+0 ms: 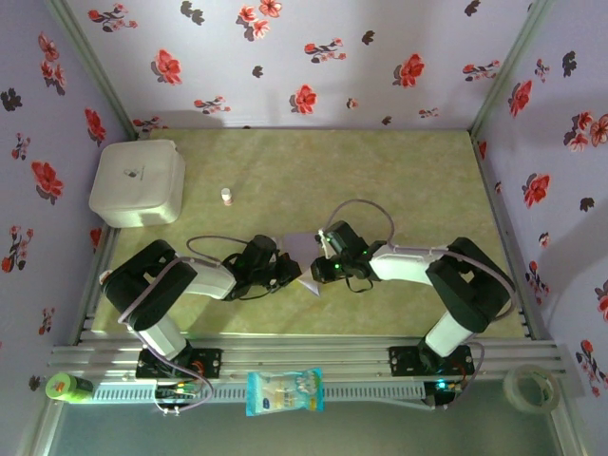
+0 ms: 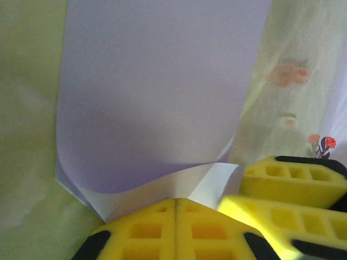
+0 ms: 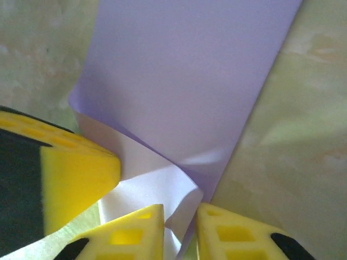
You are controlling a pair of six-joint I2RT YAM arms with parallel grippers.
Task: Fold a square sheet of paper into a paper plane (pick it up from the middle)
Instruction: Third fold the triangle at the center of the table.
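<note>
Sheet: we see the square sheet of paper point(image 1: 302, 249) lying on the table point(image 1: 399, 171), about midway along its near edge, between the two grippers. It is pale lilac on top. In the wrist views the near corner is turned up and shows a white underside.

Left gripper: the left gripper point(image 2: 175, 208) comes in from the left side of the table. Its yellow fingers are pressed together, and the sheet's curled white edge is pinched at their tips.

Right gripper: the right gripper point(image 3: 180, 216) reaches in from the right side, just beside the left one. Its jaws stand a narrow gap apart with a folded flap of the sheet lying in that gap. We cannot tell whether the pads press on it.

Box: a white rounded box point(image 1: 138, 182) sits at the far left corner of the table, well apart from the sheet.

Bottle: a small white bottle point(image 1: 226, 196) stands upright near the box, on its right.

Front rail: a blue-and-white packet point(image 1: 284, 391) rests below the middle of the near edge. A roll of tape point(image 1: 530, 388) sits toward the right end.
</note>
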